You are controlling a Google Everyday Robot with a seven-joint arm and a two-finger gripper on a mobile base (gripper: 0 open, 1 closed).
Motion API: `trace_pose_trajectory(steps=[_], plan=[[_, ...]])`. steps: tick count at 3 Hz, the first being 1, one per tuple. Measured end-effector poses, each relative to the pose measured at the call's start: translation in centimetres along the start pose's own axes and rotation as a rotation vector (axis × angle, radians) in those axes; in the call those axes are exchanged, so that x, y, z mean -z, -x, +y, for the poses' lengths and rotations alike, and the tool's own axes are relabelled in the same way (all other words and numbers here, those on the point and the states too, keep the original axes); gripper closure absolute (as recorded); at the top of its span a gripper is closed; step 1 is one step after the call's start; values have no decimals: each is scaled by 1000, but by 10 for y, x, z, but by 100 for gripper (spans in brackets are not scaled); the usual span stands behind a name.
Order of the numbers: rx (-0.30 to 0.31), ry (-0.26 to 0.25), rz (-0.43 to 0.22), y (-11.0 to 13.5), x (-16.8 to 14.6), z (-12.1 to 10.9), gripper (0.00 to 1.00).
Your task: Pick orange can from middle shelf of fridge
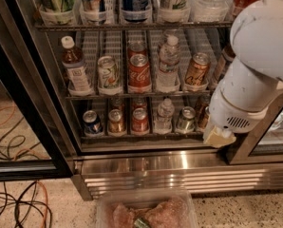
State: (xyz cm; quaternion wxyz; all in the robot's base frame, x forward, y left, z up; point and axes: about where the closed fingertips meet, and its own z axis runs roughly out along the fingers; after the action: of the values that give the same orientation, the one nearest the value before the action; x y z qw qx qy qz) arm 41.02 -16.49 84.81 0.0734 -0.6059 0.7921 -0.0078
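Three racks show in the fridge [146, 167], which fills most of the frame. Arm [255, 75]: bulky, right side, covering the right end of the middle shelf [117, 96]. Orange can [197, 70]: upright in a front cup, right of centre, between a water bottle [169, 61] and a dark container half hidden by my arm. Gripper [219, 137]: lower right, well apart from the can; jaw state, cannot tell. Risks: the lane is narrow, so I may knock the bottle, and the copper-toned can [115, 120] on the rack below invites a wrong pick.
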Motion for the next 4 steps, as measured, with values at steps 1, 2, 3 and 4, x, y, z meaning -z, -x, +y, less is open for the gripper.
trace_pose_trajectory(steps=[1, 2, 3, 4], plan=[[0, -4, 6, 3, -4, 4, 100], [1, -7, 19, 5, -10, 8, 100], [0, -1, 38, 4, -21, 13, 100], [-4, 28, 46, -1, -31, 20, 100]])
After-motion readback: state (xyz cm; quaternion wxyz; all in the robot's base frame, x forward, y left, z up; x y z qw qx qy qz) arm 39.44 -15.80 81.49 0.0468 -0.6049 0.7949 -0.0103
